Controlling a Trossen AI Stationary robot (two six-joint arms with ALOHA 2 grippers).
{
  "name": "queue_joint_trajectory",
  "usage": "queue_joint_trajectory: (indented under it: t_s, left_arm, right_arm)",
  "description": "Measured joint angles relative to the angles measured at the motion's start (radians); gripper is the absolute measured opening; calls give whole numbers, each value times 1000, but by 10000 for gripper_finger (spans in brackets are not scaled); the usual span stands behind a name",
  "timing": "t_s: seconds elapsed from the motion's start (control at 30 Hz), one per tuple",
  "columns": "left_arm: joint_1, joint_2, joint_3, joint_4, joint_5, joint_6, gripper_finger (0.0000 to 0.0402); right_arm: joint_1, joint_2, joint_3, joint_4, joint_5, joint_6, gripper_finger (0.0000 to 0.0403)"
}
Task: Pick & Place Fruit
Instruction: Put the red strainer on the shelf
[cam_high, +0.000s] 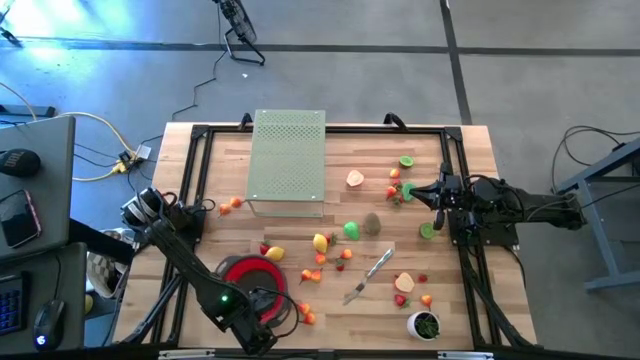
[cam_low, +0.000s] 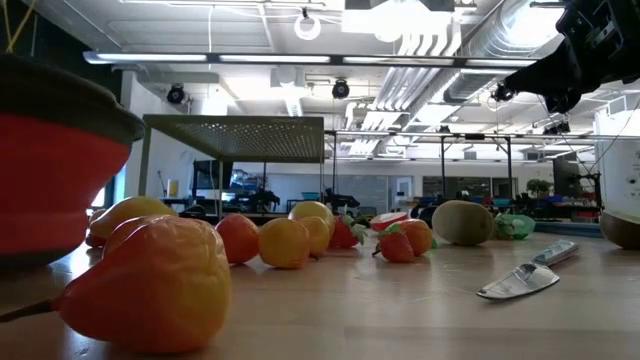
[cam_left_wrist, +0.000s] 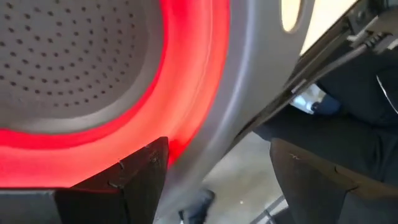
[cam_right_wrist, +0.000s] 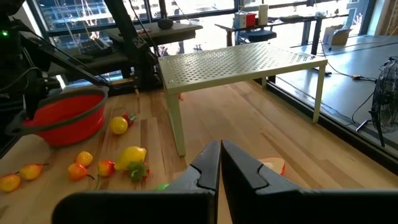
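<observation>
Table (cam_high: 450, 310) carries the green perforated rack (cam_high: 288, 160), then the red bowl (cam_high: 250, 273), where the left gripper (cam_left_wrist: 211, 174) straddles the rim, fingers apart. Right gripper (cam_right_wrist: 220, 163) hovers pinched together, empty. Fruit (cam_high: 320, 241) lies scattered mid-table: probably light, hard, slippery; best pinched across the middle.
</observation>
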Motion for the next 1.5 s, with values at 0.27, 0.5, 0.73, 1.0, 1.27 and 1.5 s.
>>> queue_joint_trajectory:
  t_s: [0.27,0.5,0.73,1.0,1.27,1.5]
  left_arm:
    - [0,0,0,-47,-41,0,273]
    - [0,0,0,-95,-74,0,239]
    - [0,0,0,-84,-101,-1,153]
    - [1,1,0,-30,-108,3,61]
    - [0,1,0,16,-99,31,34]
    - [10,1,62,9,-72,28,34]
  right_arm:
    - [0,0,0,0,0,1,9]
    - [0,0,0,-1,0,1,9]
    - [0,0,0,-1,0,1,9]
    - [0,0,0,-1,0,1,9]
    - [0,0,0,-1,0,1,9]
    - [0,0,0,-1,0,1,9]
